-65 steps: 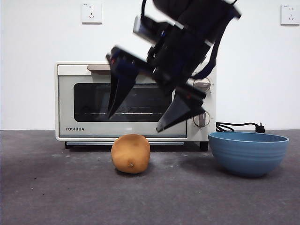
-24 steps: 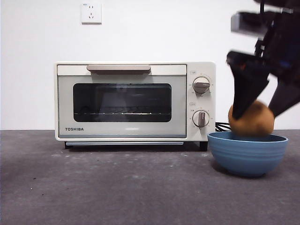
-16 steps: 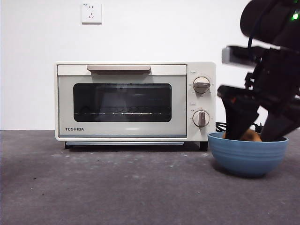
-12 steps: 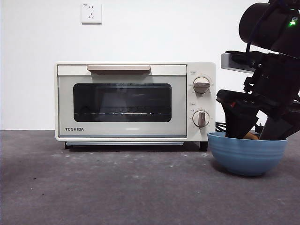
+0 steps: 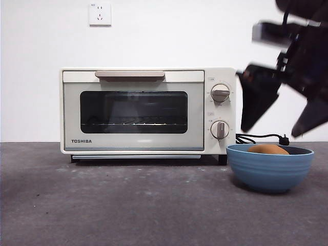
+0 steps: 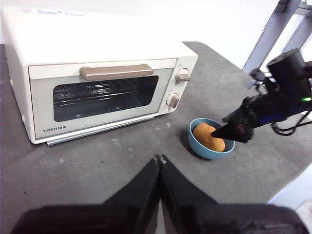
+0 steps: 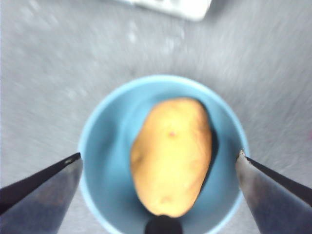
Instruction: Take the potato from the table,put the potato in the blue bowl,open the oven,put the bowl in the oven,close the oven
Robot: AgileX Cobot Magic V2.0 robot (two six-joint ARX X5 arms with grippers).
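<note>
Above the blue bowl [image 5: 270, 167] the right claw [image 5: 284, 115] hung spread and empty; the potato [image 7: 171, 154] lay inside. Next, the oven [image 5: 147, 110] door wants a steady pull by its handle [image 5: 129, 75].

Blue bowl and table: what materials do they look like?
Blue bowl: probably glazed ceramic or hard plastic; even medium blue, faint horizontal ridges outside, soft sheen. The look can't settle which.
Table: looks like stone or a stone-effect top; dark grey, matte, lightly speckled, no glare.
</note>
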